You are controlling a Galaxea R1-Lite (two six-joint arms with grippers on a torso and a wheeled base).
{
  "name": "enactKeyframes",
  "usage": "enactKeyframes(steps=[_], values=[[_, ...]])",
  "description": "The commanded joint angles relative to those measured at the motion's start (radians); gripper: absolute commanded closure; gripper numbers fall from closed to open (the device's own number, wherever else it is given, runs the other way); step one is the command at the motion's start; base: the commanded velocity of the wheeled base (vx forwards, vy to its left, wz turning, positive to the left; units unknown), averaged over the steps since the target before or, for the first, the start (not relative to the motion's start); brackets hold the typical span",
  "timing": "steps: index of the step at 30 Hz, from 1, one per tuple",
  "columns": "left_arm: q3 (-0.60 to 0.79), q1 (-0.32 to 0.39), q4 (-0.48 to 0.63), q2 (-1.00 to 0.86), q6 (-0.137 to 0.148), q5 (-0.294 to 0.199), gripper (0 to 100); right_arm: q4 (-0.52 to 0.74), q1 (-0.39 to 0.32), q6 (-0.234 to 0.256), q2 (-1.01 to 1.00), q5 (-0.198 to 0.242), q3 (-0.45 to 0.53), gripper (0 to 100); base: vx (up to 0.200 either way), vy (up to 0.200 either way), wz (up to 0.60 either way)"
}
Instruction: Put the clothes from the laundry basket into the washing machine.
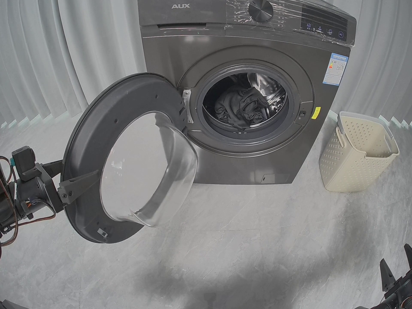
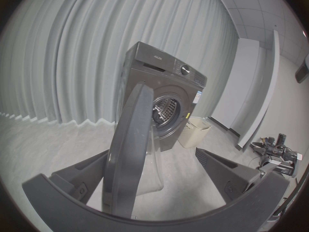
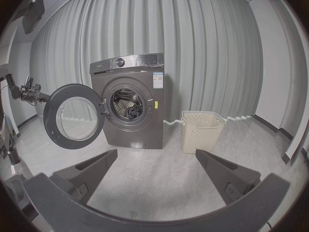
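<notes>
Against the grey curtain, washing machine: stands on the floor, hatch wide open, drum exposed.
Door: swung out to the robot's left on its hinge. It is stiff and hinged, so I judge it moves only along its arc and is best taken at the rim opposite the hinge.
Laundry basket: cream, perforated, upright on the floor just right of the machine. No clothes show above its rim; its bottom is hidden.
Clothes: 1 dark crumpled heap inside the drum, near the front lip. Likely light, soft and limp; pinch a bunched fold, not a flat layer, and expect loose ends to trail over the lip.
Left gripper: spread wide with the door's outer rim between its 2 fingers, not clamped on it.
Right gripper: low on the robot's right, well apart from machine and basket, spread wide and holding nothing.
Head view: looks down into the drum and gives the heap's folds.
Left wrist view: gives the door edge-on between the fingers, closer to 1 of them.
Right wrist view: gives machine, open door and basket side by side, with the left arm at the door's far rim.
</notes>
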Motion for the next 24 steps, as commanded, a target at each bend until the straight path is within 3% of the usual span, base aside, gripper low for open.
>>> enactKeyframes(steps=[1,4,9,11,15,18,22,24], values=[[0.002,-0.09,0.0,-0.02,-0.008,-0.007,0,0.0,0.002,0.0,-0.013,0.0,0.008,0,0.0,0.0,0.0],[0.002,-0.159,0.002,-0.015,-0.017,-0.007,0,0.0,0.0,0.0,-0.013,0.0,0.008,0,0.0,0.0,0.0],[0.0,-0.29,-0.001,-0.011,-0.109,-0.002,0,0.0,0.002,0.001,-0.013,-0.001,0.008,0,0.0,0.0,0.0],[-0.001,-0.324,-0.003,-0.011,-0.121,-0.001,0,0.0,0.0,0.001,-0.013,-0.001,0.008,0,0.0,0.0,0.0],[0.005,-0.333,-0.001,-0.009,-0.113,0.015,0,0.0,0.0,0.003,-0.013,-0.001,0.008,0,0.0,0.0,0.0],[0.014,-0.327,-0.001,-0.022,-0.112,0.071,0,0.0,0.0,0.003,-0.013,-0.001,0.008,0,0.0,0.0,0.0],[0.013,-0.325,0.011,-0.06,-0.113,0.223,0,0.0,0.0,0.001,-0.013,0.0,0.008,0,0.0,0.0,0.0],[0.014,-0.325,0.013,-0.064,-0.11,0.269,0,0.0,0.0,0.0,-0.013,0.0,0.007,0,0.0,0.0,0.0]])
